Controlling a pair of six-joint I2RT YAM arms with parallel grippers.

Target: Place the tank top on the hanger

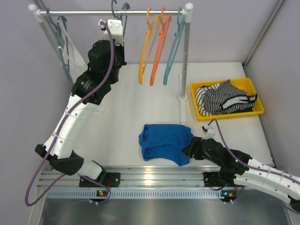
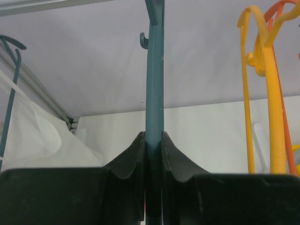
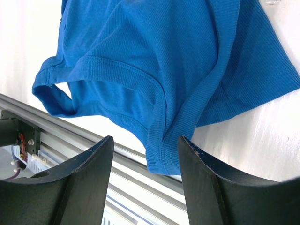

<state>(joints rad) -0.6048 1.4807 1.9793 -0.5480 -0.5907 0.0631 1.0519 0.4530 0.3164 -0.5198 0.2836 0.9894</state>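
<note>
The royal-blue tank top [image 1: 164, 140] lies crumpled on the white table near the front edge. In the right wrist view [image 3: 164, 61] its hemmed corner hangs between my fingers. My right gripper [image 1: 187, 149] [image 3: 146, 145] is open at the top's near right corner, with the jaws on either side of the hem and not closed on it. My left gripper [image 1: 115, 26] [image 2: 153, 140] is raised at the rack rail and shut on the dark slate-teal hanger [image 1: 120, 10] [image 2: 154, 84], whose hook is up at the rail.
The rail [image 1: 140, 13] also carries a yellow-orange hanger [image 1: 146, 51], an orange hanger [image 1: 158, 51] and a lighter teal hanger [image 1: 172, 51]. A white garment [image 1: 70, 51] hangs at the left. The rack post [image 1: 185, 61] stands behind the top. A yellow tray [image 1: 255, 91] holds the striped garment [image 1: 225, 98].
</note>
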